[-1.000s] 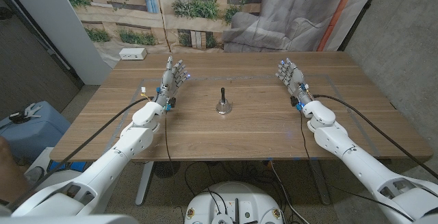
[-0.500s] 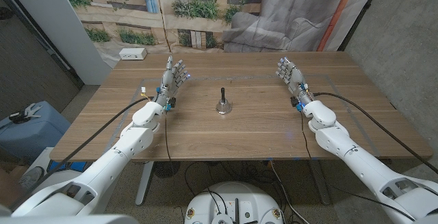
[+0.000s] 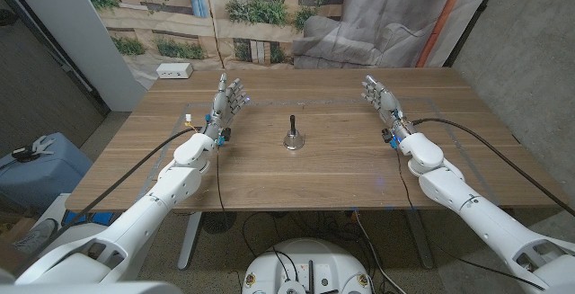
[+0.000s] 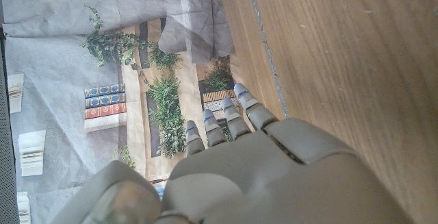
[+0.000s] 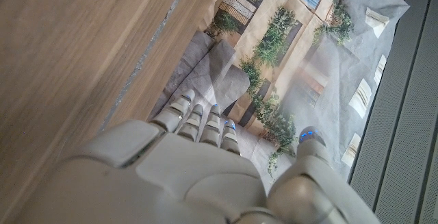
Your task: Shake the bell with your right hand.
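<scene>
At the middle of the wooden bench (image 3: 341,164) stands the small silver hand bell with a black handle (image 3: 291,136), untouched; the right hand (image 3: 381,102), fingers spread and empty, waits well apart, as does the left hand (image 3: 228,103). Everything remains undone.

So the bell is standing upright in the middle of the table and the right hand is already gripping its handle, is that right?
Not quite. The bell does stand upright mid-table, but the head view shows the right hand well apart from it, fingers apart and holding nothing.
</scene>
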`<action>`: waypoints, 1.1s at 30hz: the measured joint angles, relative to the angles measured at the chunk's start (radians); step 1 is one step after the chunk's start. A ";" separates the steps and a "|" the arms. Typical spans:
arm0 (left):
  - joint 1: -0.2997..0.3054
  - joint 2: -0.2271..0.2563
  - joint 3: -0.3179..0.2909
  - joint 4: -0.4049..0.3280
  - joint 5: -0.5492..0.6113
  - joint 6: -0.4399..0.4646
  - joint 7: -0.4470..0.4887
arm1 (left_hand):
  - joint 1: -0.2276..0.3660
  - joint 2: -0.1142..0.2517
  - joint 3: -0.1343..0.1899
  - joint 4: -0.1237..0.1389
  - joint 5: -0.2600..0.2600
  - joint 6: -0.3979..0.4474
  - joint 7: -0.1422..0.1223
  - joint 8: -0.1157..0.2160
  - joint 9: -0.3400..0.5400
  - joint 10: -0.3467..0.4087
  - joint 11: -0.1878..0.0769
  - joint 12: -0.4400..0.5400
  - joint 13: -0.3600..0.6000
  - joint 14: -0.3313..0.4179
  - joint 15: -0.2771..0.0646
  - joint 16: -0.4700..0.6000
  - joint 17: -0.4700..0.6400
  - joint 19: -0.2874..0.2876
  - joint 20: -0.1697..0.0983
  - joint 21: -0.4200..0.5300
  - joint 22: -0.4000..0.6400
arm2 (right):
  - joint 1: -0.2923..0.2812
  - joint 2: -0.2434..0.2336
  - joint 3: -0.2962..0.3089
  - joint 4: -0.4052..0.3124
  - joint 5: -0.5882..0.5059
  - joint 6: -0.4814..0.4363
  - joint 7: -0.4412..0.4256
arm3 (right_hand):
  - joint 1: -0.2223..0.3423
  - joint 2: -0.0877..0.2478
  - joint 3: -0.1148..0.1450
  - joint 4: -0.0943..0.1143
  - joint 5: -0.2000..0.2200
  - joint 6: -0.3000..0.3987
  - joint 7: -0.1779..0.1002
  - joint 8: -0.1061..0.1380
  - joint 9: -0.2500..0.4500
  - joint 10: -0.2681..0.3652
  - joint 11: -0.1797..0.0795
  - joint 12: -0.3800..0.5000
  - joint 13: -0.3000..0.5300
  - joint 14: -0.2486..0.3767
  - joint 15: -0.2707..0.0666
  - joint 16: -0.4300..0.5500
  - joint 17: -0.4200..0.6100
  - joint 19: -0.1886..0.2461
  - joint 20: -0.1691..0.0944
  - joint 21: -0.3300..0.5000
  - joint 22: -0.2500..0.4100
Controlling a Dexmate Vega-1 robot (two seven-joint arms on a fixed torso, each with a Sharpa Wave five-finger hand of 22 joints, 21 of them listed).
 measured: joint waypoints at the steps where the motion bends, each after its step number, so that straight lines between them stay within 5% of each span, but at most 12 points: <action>1: 0.000 0.000 0.000 0.000 0.000 0.000 0.000 | 0.000 0.000 0.000 0.000 0.000 0.000 0.000 0.000 0.000 0.000 0.000 0.000 0.000 0.000 0.000 0.000 0.000 0.000 0.000 0.000 0.000 | -0.002 -0.003 -0.001 -0.005 -0.006 -0.002 -0.003 | 0.000 0.000 -0.001 -0.005 0.000 -0.005 -0.002 0.000 0.000 0.000 0.000 0.000 0.000 0.000 0.000 0.000 0.000 -0.001 0.000 0.000 0.000; 33: 0.000 0.000 0.000 0.000 0.000 0.001 0.000 | 0.000 0.000 0.000 0.000 -0.001 0.000 0.000 0.000 0.000 0.000 0.000 0.000 0.000 0.000 0.000 0.000 0.000 0.000 0.000 0.000 0.000 | -0.053 -0.121 -0.040 -0.194 -0.249 -0.089 -0.082 | 0.127 -0.057 0.019 -0.020 0.004 -0.059 -0.002 0.012 0.005 -0.053 -0.023 -0.004 0.005 -0.074 -0.002 -0.011 -0.023 -0.060 0.012 0.001 0.000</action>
